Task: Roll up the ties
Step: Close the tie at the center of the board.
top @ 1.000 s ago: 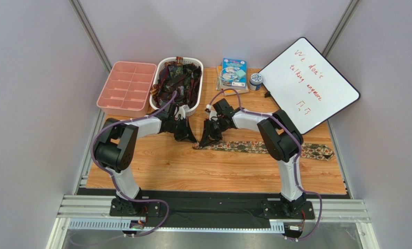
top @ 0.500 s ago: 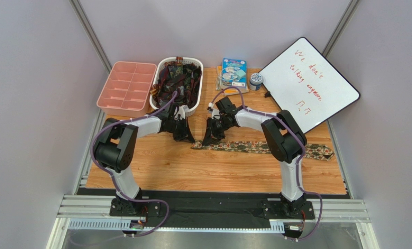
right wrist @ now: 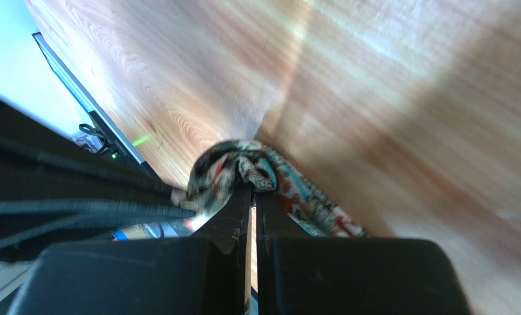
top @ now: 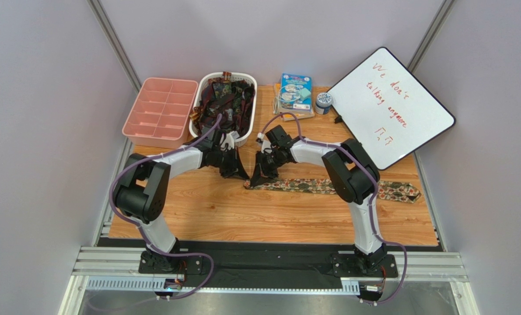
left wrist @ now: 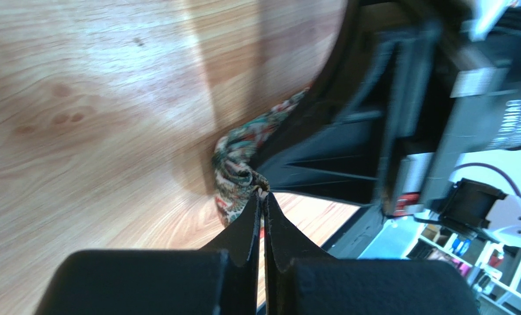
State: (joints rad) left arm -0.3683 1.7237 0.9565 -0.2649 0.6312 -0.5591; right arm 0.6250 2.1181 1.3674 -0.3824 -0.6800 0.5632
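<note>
The left claw (left wrist: 261, 197) is seen drawn to a narrow slit, with a crumpled fold of the olive and tan tie (left wrist: 233, 172) pinched at its tips. The right claw (right wrist: 252, 190) is likewise nearly shut, and the same bunched end is gripped from the opposite side. The two claws are set tip to tip near the middle of the surface (top: 197, 210), and the first curl of the roll appears to have been gathered between them. From there the rest of the tie is laid flat in a straight band towards the right edge. More ties (top: 222, 100) are heaped in the white basket (top: 246, 134) at the far edge. For the step to be done well, the curl should be kept small and tight and held low against the wood. It should then be turned over onto the flat length rather than lifted. Both grips should be advanced together, so that the band's edges stay aligned and the roll is not coned. Care should be taken that the flat part is not dragged sideways, since light fabric is easily pulled askew.
</note>
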